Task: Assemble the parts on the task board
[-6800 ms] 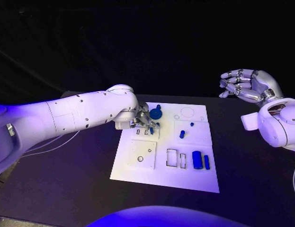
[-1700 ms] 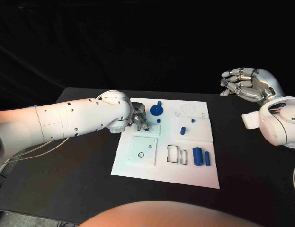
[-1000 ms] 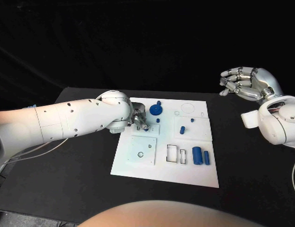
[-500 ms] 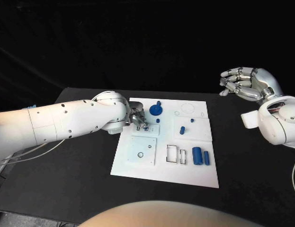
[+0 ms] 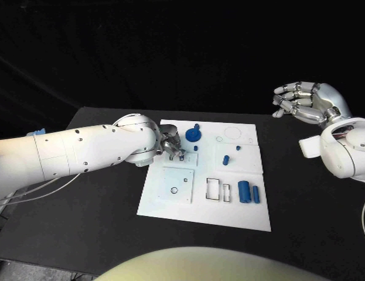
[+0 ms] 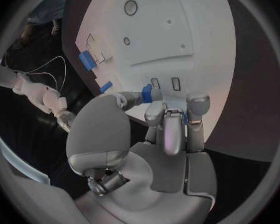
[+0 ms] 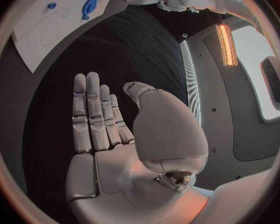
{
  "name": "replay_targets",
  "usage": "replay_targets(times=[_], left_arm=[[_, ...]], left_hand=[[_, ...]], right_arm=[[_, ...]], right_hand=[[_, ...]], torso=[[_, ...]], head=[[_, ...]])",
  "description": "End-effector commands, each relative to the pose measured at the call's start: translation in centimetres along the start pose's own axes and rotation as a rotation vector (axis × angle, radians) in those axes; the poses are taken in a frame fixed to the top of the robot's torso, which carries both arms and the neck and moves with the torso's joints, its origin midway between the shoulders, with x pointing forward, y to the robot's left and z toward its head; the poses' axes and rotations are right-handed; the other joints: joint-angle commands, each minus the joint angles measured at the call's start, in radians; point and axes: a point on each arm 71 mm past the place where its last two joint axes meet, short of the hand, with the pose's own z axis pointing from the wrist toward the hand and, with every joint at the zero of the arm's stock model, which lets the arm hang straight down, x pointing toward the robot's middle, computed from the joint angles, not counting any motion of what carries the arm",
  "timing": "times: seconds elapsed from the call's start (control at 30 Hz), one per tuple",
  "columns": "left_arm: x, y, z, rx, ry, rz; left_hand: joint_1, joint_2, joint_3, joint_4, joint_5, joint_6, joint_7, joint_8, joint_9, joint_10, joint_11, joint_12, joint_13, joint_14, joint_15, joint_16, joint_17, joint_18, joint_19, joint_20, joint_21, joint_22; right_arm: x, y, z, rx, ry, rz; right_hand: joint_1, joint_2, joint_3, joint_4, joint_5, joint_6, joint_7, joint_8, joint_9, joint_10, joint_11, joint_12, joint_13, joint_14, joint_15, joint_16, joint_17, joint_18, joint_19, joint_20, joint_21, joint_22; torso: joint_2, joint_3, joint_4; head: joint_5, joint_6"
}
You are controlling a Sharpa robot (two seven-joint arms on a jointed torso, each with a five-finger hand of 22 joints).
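A black tabletop (image 5: 81, 234) carries the white task board (image 5: 233, 219). The left robot hand (image 5: 173, 148) pinches a small blue part (image 6: 147, 93) over the board's left edge. The right robot hand (image 5: 307, 102) hangs empty, fingers loosely curled, beyond the tabletop's right side.
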Motion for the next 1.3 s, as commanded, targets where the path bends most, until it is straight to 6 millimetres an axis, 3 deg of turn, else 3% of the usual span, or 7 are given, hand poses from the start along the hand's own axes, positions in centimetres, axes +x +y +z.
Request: replay_targets(times=[0.03,0.4,1.3], left_arm=[[0.2,-0.1,0.1,0.011,-0.014,0.013],[0.8,0.2,0.6,0.004,-0.029,0.041],[1.6,-0.2,0.4,0.013,0.031,0.089]], left_hand=[[0.009,-0.003,0.234,-0.232,0.006,0.002,-0.002,0.002,0.000,0.009,0.002,0.006,0.003,0.079,-0.007,0.007,0.150,-0.021,0.010,0.000,0.007,0.001],[0.008,-0.005,0.235,-0.233,0.008,0.003,-0.002,0.002,0.000,0.010,0.002,0.007,0.004,0.079,-0.007,0.007,0.150,-0.021,0.011,0.000,0.008,0.002],[0.007,-0.017,0.239,-0.243,0.024,0.011,-0.005,0.000,-0.002,0.017,-0.001,0.009,0.010,0.079,-0.010,0.006,0.149,-0.022,0.014,-0.004,0.012,0.008]], right_arm=[[0.0,0.1,0.0,-0.015,0.003,-0.008],[0.0,0.0,0.0,-0.014,0.003,-0.008],[0.0,-0.2,-0.1,-0.010,0.004,-0.008]], right_hand=[[-0.009,0.001,0.004,0.002,0.003,-0.003,0.051,0.003,-0.001,-0.004,0.005,0.000,-0.001,0.005,0.000,-0.006,0.001,0.010,0.002,0.004,-0.004,-0.001],[-0.010,0.002,0.005,0.002,0.007,-0.002,0.051,0.004,-0.002,-0.004,0.005,0.001,-0.004,0.006,0.000,-0.008,0.002,0.010,0.002,0.004,-0.004,-0.002],[-0.010,0.002,0.005,0.002,0.007,-0.002,0.051,0.004,-0.002,-0.004,0.005,0.001,-0.004,0.006,0.000,-0.008,0.002,0.010,0.002,0.004,-0.004,-0.002]], torso=[[0.000,-0.0001,0.0008],[-0.001,-0.0002,-0.0026],[0.000,-0.0008,-0.0006]], head=[[0.001,-0.003],[0.003,-0.006],[0.000,-0.013]])
